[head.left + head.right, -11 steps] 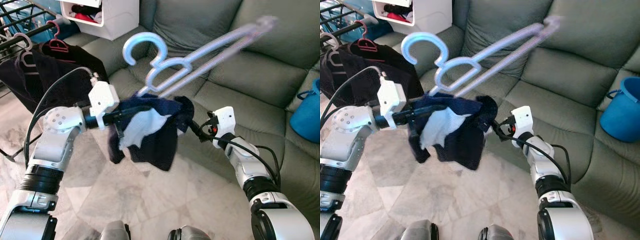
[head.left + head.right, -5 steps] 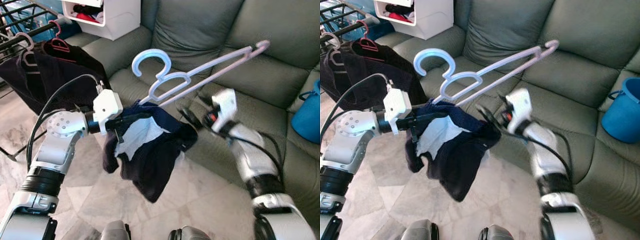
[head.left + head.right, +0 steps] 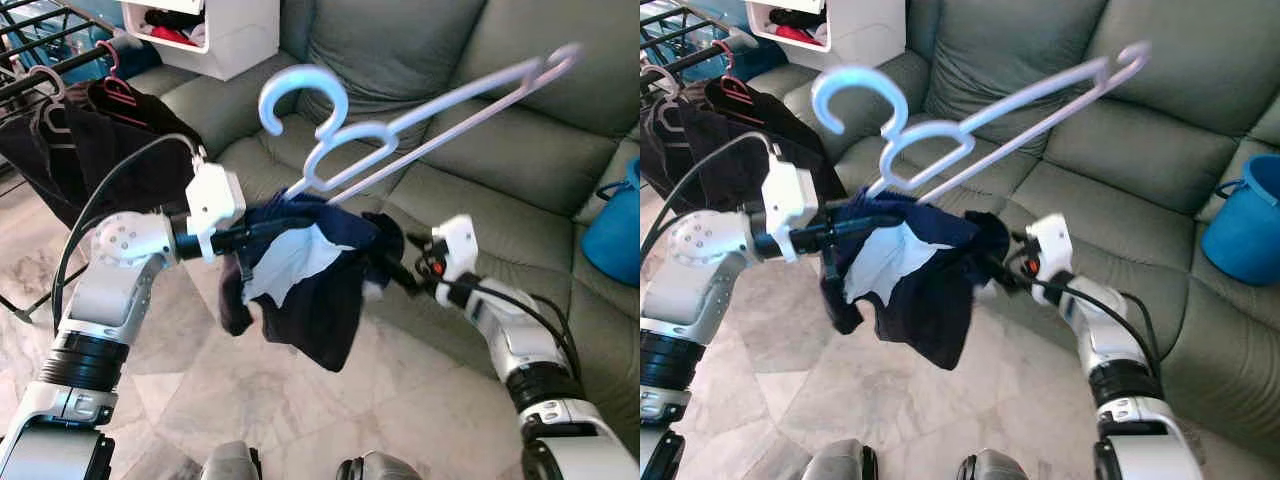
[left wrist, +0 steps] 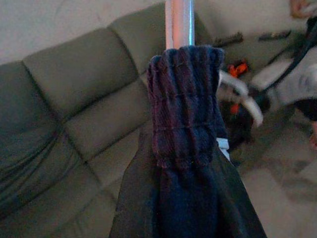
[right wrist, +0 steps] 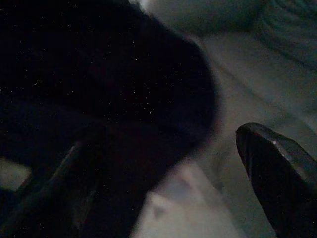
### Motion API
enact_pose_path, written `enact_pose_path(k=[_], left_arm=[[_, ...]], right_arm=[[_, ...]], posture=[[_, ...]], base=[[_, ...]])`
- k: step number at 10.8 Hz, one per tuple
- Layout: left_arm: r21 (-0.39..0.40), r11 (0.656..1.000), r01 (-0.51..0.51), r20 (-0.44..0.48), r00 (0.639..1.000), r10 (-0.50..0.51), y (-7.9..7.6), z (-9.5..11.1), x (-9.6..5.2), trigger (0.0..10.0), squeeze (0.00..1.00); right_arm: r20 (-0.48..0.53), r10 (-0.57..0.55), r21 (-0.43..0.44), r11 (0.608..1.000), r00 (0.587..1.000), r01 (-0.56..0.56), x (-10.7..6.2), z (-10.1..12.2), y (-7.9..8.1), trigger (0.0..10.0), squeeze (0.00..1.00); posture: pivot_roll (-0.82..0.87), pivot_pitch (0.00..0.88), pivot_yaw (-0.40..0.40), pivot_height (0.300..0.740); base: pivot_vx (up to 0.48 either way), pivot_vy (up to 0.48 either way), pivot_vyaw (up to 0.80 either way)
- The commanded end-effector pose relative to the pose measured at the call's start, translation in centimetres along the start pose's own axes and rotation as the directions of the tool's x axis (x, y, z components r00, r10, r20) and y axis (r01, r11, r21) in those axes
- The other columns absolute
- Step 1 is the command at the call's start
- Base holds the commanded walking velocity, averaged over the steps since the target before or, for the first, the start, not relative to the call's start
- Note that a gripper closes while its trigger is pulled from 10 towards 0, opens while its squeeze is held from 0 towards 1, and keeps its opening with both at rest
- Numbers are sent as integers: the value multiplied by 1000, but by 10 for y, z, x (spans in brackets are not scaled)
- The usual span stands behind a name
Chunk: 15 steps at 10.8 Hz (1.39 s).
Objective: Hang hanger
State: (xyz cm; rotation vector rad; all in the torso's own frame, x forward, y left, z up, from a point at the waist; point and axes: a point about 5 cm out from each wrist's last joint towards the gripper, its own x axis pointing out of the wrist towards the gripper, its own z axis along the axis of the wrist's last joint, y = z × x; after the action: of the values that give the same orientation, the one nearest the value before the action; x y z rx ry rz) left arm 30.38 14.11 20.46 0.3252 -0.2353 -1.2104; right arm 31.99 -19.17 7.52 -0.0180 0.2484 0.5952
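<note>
A pale blue plastic hanger (image 3: 400,125) is held up over the floor, hook to the left, its long arm slanting up toward the sofa. A dark navy garment (image 3: 310,290) with a white lining is bunched on its lower end; its ribbed hem (image 4: 185,124) wraps the hanger's bar (image 4: 179,22). My left gripper (image 3: 258,234) reaches in from the left and is shut on the hanger under the cloth. At the garment's right edge my right gripper (image 3: 395,270) is open, one finger (image 5: 277,173) free and the other behind dark cloth.
A black drying rack (image 3: 40,30) stands at the far left with hangers and dark clothes (image 3: 90,150) on it. A grey-green sofa (image 3: 480,150) runs behind, a white storage box (image 3: 215,30) sits on its left end, and a blue bucket (image 3: 615,225) on the right. Marble floor lies below.
Half a second ago my right arm was raised and the garment hung lower. The right gripper is now lower, back at the garment's right edge, and the hanger sits slightly higher.
</note>
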Motion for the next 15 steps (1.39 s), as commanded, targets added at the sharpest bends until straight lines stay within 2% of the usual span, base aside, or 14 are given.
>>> enact_pose_path(k=[1, 2, 3, 4, 5, 6, 8, 9, 11, 12, 13, 14, 15], left_arm=[[45, 999, 11, 76, 997, -15, 5, 22, 3, 0, 0], [14, 999, 47, 115, 992, -49, 1, 30, 6, 0, 0], [4, 997, 72, 100, 992, -72, -4, 27, 6, 0, 0], [9, 996, 88, 61, 994, -88, -7, 20, 5, 0, 0], [-14, 993, 114, 5, 993, -114, -15, 2, 4, 0, 0], [-21, 984, 175, -50, 983, -176, -25, -13, 2, 0, 0], [-19, 971, 236, -75, 969, -237, -32, -18, 1, 0, 0], [-6, 960, 281, -70, 957, -281, -32, -9, 6, 0, 0], [37, 949, 314, -43, 949, -312, -27, 7, 14, 0, 0], [60, 944, 324, -47, 946, -322, -24, 10, 16, 0, 0], [80, 942, 327, -69, 944, -322, -20, 8, 15, 0, 0], [85, 940, 329, -74, 943, -323, -19, 7, 15, 0, 0], [86, 938, 336, -59, 941, -332, -20, 10, 16, 0, 0]], right_arm=[[-14, -41, -7, 999, 999, 41, -3, -1, -8, 10000, 0], [-28, -109, -11, 994, 994, 109, -7, -3, -17, 10000, 0], [5, -124, -2, 992, 992, 124, -6, 3, -19, 10000, 0], [33, -98, 15, 995, 995, 98, -3, 9, -17, 10000, 0], [45, -20, 3, 1000, 999, 20, 1, 17, -9, 10000, 0], [9, 39, -31, 999, 999, -38, 1, 16, -6, 10000, 0], [-99, 59, -42, 997, 993, -63, -4, 0, -10, 10000, 0], [-182, 84, 44, 996, 980, -77, -9, -21, -12, 10000, 0], [-192, 160, 88, 986, 968, -145, -7, -27, -3, 10000, 0], [-157, 196, 97, 978, 968, -183, -4, -21, 1, 10000, 0], [-54, 235, 109, 967, 970, -229, -1, -2, 1, 10000, 0], [-32, 246, 121, 963, 969, -240, -2, 4, 0, 10000, 0], [-65, 278, 110, 957, 958, -270, -5, 1, -1, 10000, 0]], posture=[[-36, 0, -44, 740], [-35, 0, -44, 740], [-35, 0, -44, 740], [-35, 0, -44, 740], [-37, 0, -44, 740], [-38, 0, -49, 740], [-43, 0, -50, 740], [-35, 14, -49, 740], [-26, 34, -46, 740], [-19, 51, -43, 740], [-17, 59, -38, 740], [-18, 61, -37, 740], [-22, 67, -34, 740]], base=[[0, 0, 0], [0, 0, 0], [0, 0, 0], [0, 0, 0], [0, 0, 0], [0, 0, 0], [0, 0, 0], [0, 0, 0], [0, 0, 0], [0, 0, 0], [0, 0, 0], [0, 0, 0], [0, 0, 0]])
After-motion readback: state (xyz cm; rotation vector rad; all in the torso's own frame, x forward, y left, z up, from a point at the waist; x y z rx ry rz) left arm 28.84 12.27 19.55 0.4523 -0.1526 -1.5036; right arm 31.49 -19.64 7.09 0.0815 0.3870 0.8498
